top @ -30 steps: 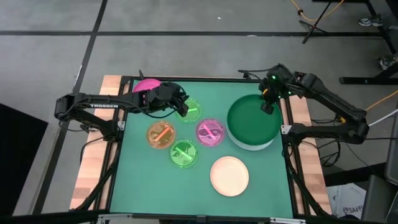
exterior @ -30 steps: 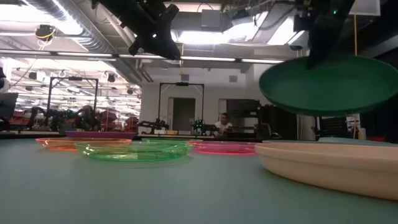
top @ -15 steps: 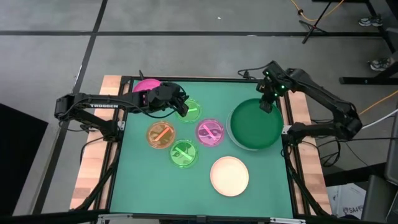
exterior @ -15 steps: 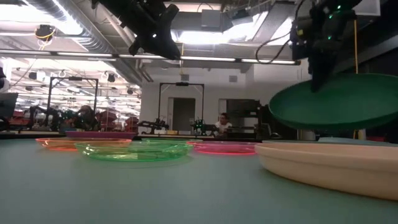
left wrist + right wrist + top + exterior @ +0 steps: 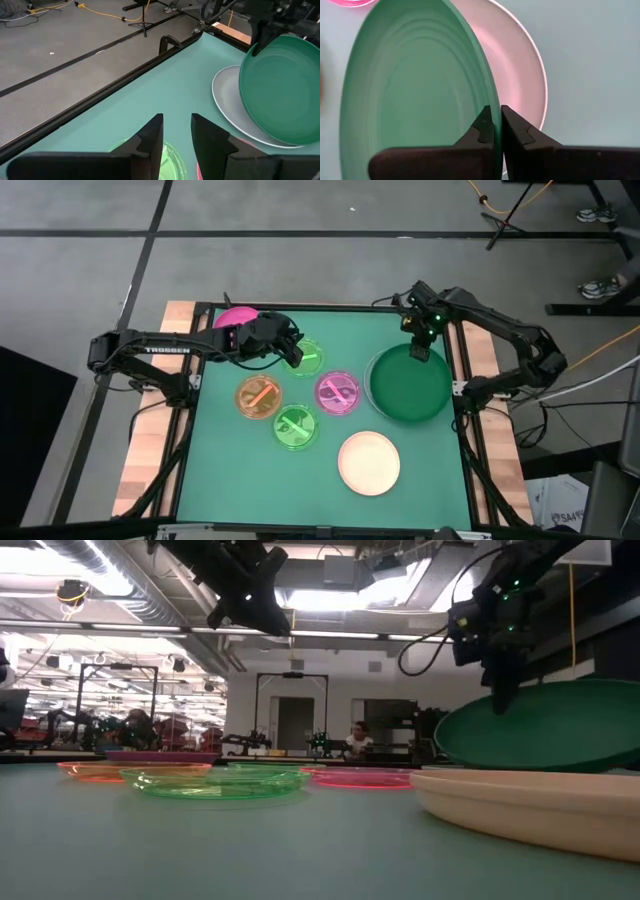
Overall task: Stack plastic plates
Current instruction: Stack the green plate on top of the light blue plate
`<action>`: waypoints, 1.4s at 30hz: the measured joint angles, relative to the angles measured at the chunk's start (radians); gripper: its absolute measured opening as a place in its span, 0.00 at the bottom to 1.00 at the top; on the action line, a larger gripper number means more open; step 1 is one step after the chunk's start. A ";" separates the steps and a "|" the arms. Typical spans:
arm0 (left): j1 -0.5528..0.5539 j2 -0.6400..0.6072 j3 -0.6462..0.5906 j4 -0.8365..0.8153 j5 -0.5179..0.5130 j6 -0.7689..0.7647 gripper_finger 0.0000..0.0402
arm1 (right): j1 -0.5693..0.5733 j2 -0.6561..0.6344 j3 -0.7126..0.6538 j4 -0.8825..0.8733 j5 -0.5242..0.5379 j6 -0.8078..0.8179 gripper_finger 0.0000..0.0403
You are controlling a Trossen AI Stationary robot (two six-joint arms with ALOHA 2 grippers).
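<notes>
My right gripper [image 5: 419,350] is shut on the dark green plate [image 5: 408,385], which hangs tilted over the pale blue plate [image 5: 224,102] at the table's right side. My left gripper [image 5: 291,346] is open and waits in the air above a lime green plate [image 5: 307,360] that lies flat on the mat. The orange plate [image 5: 259,396], the small pink plate [image 5: 338,392], a second lime plate [image 5: 295,427] and the cream plate [image 5: 369,463] also lie flat. The larger pink plate [image 5: 234,316] sits at the far left corner, partly behind the left arm. My right gripper pinches the dark green plate's far rim [image 5: 486,92], one finger on the inner side and one on the outer. The fingers come from above, pointing down. The plate slants down from the hold toward the near side; whether its low edge touches the pale blue plate I cannot tell.
Bare green mat lies along the near edge and in the far middle. A dark raised frame [image 5: 300,307] borders the table. In the low view the cream plate [image 5: 530,805] stands close in front and hides the base of the green plate.
My right gripper has gone down and a little toward the table's left, still shut on the dark green plate. The plate has sunk from well above the table to just over the pale blue plate, covering most of it.
</notes>
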 joint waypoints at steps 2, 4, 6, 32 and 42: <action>0.000 0.000 0.000 0.000 0.000 0.000 0.23 | 0.000 0.015 0.000 0.019 0.000 -0.008 0.01; 0.000 0.000 0.000 0.000 0.000 0.000 0.23 | 0.000 0.028 0.000 0.032 0.000 -0.019 0.01; 0.000 0.000 0.000 0.000 0.000 0.000 0.23 | 0.000 0.041 0.000 0.046 0.000 -0.019 0.01; 0.000 0.000 0.000 -0.002 0.000 0.000 0.23 | 0.000 0.056 0.000 0.073 0.084 -0.043 0.02; 0.000 0.000 -0.001 -0.002 0.000 0.000 0.23 | 0.000 0.056 0.000 0.075 0.134 -0.042 0.17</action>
